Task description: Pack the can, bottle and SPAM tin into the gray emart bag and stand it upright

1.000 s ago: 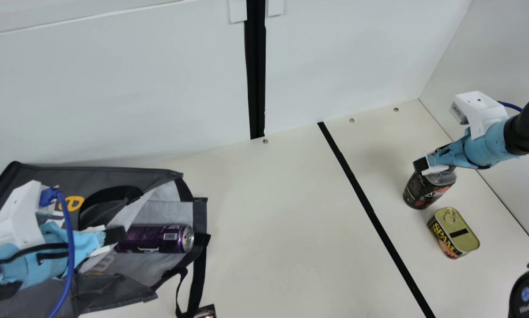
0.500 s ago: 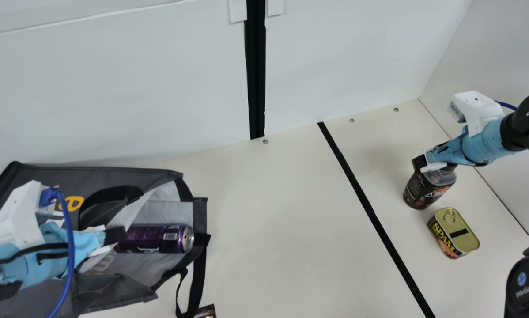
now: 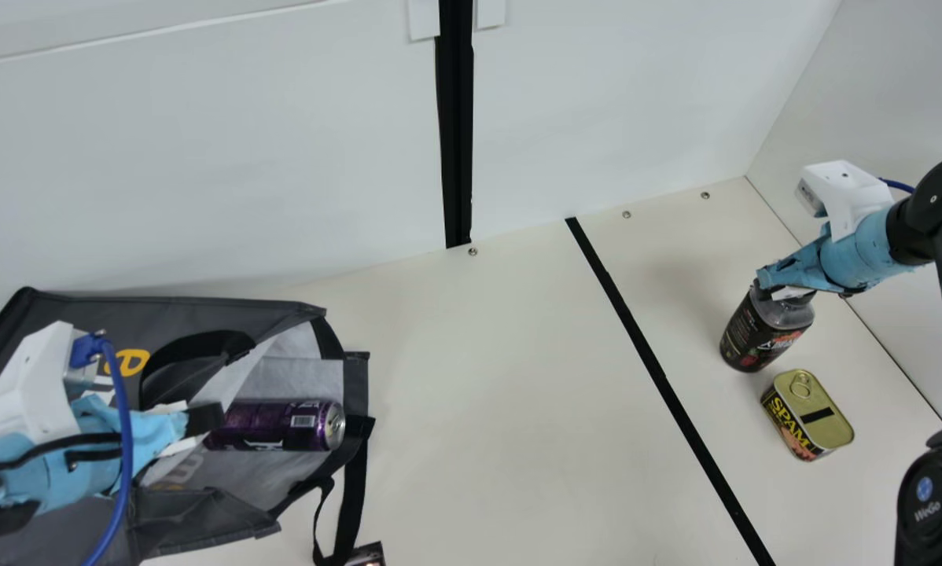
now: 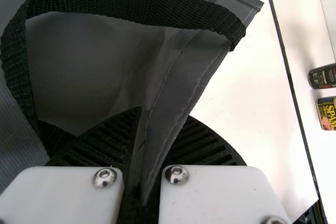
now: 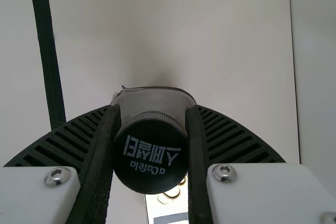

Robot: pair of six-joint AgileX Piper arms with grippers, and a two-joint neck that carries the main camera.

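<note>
In the main view my left gripper [image 3: 202, 421] is at the mouth of the gray bag [image 3: 204, 310], which lies on its side. The purple can [image 3: 278, 425] lies in that mouth, its top facing out. In the left wrist view my left gripper [image 4: 142, 145] is shut on a fold of the bag's fabric [image 4: 178, 93]. My right gripper [image 3: 778, 289] is around the upper part of the dark bottle [image 3: 762, 330], which stands on the table. In the right wrist view both fingers of my right gripper [image 5: 150, 148] press against the bottle by its black cap [image 5: 150, 156]. The SPAM tin [image 3: 807, 414] stands close to the bottle.
A black tape line [image 3: 660, 377] crosses the cream table [image 3: 502, 393] between bag and bottle. White walls [image 3: 204, 157] rise at the back and right. The bag's black strap [image 3: 353, 487] trails toward the near edge, over a small dark object [image 3: 367, 555].
The fingers of my right gripper have closed in on the bottle, and that arm has shifted slightly left. My left arm, bag, can and tin have stayed put.
</note>
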